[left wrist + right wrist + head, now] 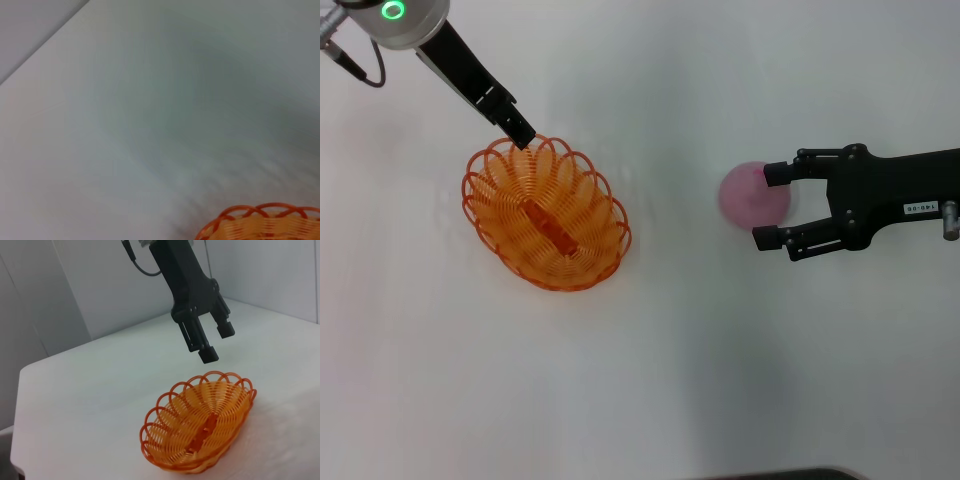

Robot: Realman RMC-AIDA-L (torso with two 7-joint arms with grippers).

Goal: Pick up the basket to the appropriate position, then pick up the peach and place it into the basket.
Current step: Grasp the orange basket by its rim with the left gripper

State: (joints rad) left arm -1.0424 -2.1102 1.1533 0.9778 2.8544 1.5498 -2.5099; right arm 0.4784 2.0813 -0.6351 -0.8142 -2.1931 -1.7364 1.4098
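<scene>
The basket (pixel 546 214) is bright orange wire, woven in close ribs with a looped scalloped rim and a solid, darker orange strip along its base. The peach (pixel 748 196) is soft pink. Both hands, left (pixel 523 133) and right (pixel 769 206), are black. The surface (pixel 650 380) is plain white.

Bare table (pixel 680 380) between basket (pixel 546 213), peach (pixel 748 194)

The orange wire basket (pixel 548 215) is sitting upright and empty on the left. The pink peach (pixel 748 195) is lying well apart, on the right
</scene>
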